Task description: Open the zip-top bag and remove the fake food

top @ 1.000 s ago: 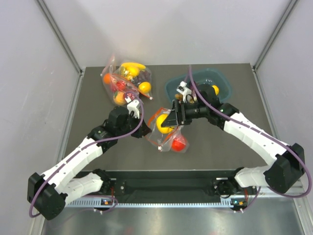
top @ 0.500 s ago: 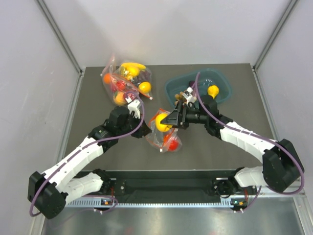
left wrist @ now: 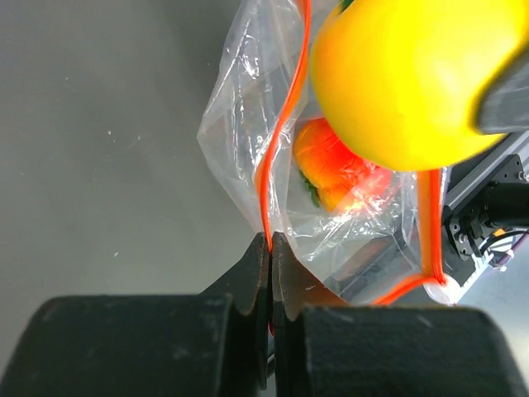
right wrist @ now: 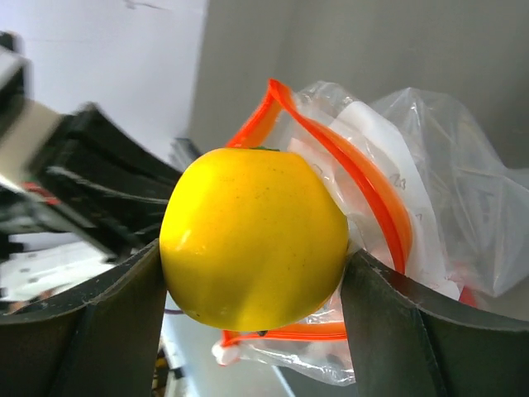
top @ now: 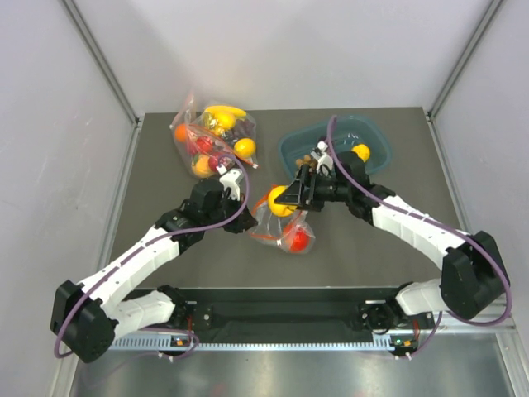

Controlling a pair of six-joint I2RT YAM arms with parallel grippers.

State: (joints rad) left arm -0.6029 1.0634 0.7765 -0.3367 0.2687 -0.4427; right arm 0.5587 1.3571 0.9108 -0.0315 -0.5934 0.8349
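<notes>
Table point(top: 149, 157): matte grey, flat. Teal bin point(top: 286, 149), rigid, sits just beyond the work. Zip-top bag point(top: 279, 231), thin crinkly film, lies mid-table with its mouth open. Your right gripper point(right wrist: 252, 273) clamps the smooth, round yellow lemon point(right wrist: 248, 240) at that mouth. 1 glossy tomato point(left wrist: 331, 169) lies inside. Your left gripper point(left wrist: 270, 248) is pressed together on the orange zip strip point(left wrist: 285, 124). Risk: film snags the lemon, and the slim strip slips free.

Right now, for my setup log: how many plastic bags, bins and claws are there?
Plastic bags: 2 (zip-top bag, second bag of fruit)
Bins: 1 (teal bin)
Claws: 2 (left claw pinching the zip strip, right claw gripping the lemon)
Total: 5
</notes>
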